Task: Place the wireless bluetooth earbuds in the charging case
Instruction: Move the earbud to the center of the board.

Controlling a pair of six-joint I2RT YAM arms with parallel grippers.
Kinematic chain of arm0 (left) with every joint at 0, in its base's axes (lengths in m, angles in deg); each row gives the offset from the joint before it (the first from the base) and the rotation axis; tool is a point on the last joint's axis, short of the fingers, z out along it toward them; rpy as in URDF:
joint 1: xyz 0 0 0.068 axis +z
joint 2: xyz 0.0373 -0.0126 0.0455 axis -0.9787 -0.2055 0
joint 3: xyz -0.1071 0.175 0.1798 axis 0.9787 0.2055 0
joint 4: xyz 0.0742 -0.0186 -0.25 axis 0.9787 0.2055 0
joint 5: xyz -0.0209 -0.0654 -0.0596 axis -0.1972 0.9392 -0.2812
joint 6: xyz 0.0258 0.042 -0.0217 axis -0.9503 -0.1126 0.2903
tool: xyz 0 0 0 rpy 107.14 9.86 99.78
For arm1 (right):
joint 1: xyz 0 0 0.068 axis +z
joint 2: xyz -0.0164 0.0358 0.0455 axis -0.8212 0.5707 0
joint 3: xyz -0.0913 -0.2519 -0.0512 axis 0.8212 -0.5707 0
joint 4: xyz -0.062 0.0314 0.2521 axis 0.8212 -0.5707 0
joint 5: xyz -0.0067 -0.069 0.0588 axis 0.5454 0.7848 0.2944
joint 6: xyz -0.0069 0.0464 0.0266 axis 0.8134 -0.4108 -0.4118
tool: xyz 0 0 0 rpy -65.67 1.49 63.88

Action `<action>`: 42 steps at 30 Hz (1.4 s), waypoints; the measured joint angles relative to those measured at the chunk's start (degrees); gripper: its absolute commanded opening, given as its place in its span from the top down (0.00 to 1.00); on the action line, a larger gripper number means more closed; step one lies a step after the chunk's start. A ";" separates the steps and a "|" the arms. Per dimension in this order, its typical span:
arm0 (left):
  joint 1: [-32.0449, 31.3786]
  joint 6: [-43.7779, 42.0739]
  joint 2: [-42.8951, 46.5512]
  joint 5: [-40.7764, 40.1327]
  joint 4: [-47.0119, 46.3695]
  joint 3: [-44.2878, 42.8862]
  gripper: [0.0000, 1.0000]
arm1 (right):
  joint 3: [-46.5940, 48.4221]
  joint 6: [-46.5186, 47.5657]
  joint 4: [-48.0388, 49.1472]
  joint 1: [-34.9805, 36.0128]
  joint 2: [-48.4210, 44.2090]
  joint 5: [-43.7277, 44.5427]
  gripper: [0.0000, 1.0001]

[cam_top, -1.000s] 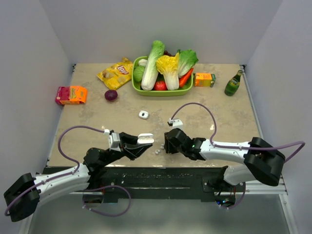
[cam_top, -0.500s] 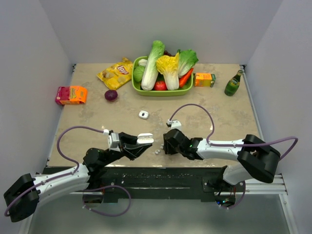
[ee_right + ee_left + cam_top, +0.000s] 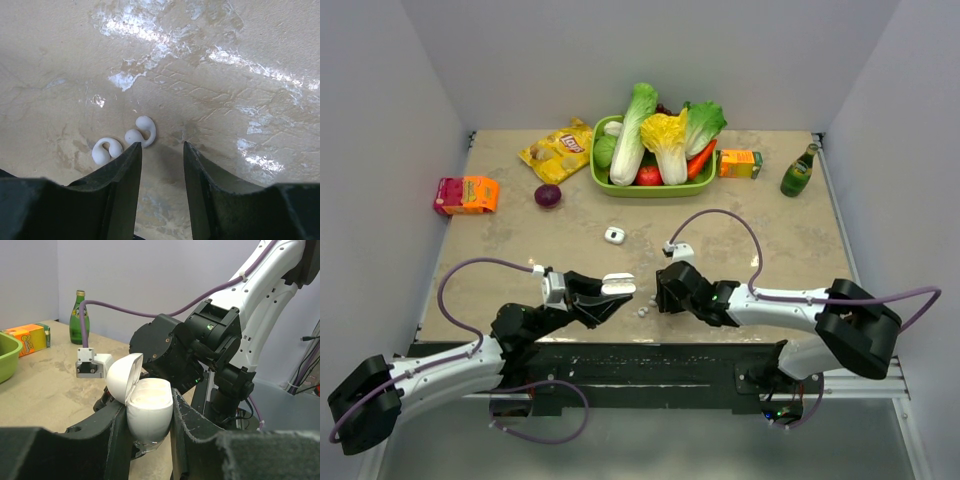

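Note:
My left gripper (image 3: 147,410) is shut on the white charging case (image 3: 148,410), whose lid stands open; in the top view the case (image 3: 618,286) hangs just above the table's near edge. Two curled white earbuds (image 3: 141,132) (image 3: 106,150) lie side by side on the table, just beyond my right gripper's left fingertip (image 3: 131,152). My right gripper (image 3: 161,146) is open and empty, low over the table. In the top view the earbuds (image 3: 646,311) are tiny white dots between the two grippers, with the right gripper (image 3: 663,297) beside them.
A small white object (image 3: 614,235) lies mid-table. At the back stand a green basket (image 3: 605,182) of vegetables, a chips bag (image 3: 558,150), a purple onion (image 3: 548,195), an orange-pink box (image 3: 466,194), a juice carton (image 3: 740,163) and a green bottle (image 3: 798,172).
My right arm shifted slightly near the earbuds, its elbow swinging a little. The left gripper has held still with the case.

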 measured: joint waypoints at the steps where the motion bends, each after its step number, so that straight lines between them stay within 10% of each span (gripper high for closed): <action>1: 0.00 0.02 -0.17 0.02 -0.07 0.00 1.00 | 0.09 0.09 -0.04 -0.11 0.07 0.04 0.57; 42: 0.00 1.09 -1.79 0.00 -0.85 0.00 1.00 | 4.42 3.23 2.27 -0.68 8.07 -2.14 0.58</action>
